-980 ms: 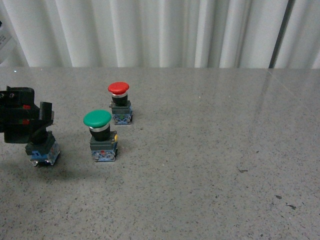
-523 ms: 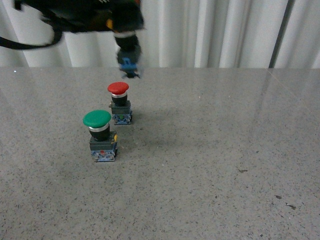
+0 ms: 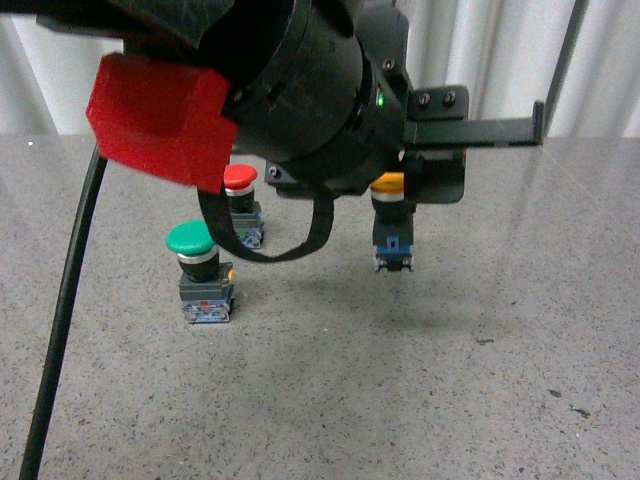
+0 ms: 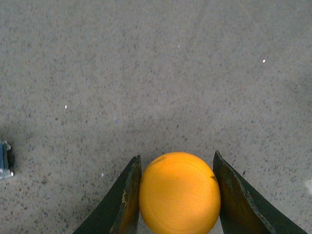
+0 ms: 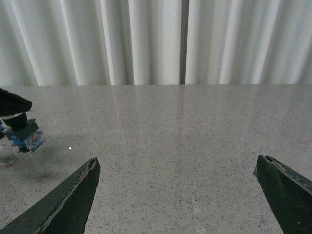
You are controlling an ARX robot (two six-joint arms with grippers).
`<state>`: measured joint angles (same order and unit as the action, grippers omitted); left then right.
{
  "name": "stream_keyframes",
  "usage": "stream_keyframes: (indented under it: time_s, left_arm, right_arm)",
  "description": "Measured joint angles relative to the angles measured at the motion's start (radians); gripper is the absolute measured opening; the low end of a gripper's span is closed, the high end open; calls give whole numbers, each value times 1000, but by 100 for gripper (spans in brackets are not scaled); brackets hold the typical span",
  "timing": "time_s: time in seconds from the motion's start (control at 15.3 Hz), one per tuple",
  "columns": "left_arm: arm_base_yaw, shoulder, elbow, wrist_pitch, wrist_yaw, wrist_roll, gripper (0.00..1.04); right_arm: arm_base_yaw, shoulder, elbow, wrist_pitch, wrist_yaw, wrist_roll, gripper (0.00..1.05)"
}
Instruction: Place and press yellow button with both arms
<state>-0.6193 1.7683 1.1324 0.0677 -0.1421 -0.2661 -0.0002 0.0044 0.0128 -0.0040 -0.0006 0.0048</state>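
Observation:
My left gripper [image 3: 392, 205] hangs above the middle of the table, shut on the yellow button [image 3: 392, 222]. Its yellow cap sits between the jaws and its dark base with blue clips points down, clear of the table top. In the left wrist view the round yellow cap [image 4: 179, 193] fills the gap of the left gripper [image 4: 178, 195], and both fingers [image 4: 127, 195] press its sides. My right gripper [image 5: 178, 195] is open over bare table, and the held button's base [image 5: 27, 137] shows far off to its side. The right arm is out of the front view.
A green-capped button [image 3: 200, 272] stands on the grey speckled table [image 3: 450, 380] at the left. A red-capped button [image 3: 241, 210] stands behind it, partly hidden by the left arm and its cable [image 3: 66, 300]. White curtains [image 5: 161, 39] hang behind the table.
The left arm has swung from the far left, up over the back of the table, to the middle. It carries the yellow button, now hanging lower.

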Motion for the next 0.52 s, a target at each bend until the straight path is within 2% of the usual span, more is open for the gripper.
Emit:
stream_keyframes:
  time_s: [0.46, 0.52]
  left_arm:
    - [7, 44, -39, 30, -14, -23, 35]
    - [7, 52, -39, 29, -12, -23, 44]
  right_arm:
    - [0, 0, 0, 0, 0, 0, 98]
    - [0, 0, 0, 0, 0, 0, 98]
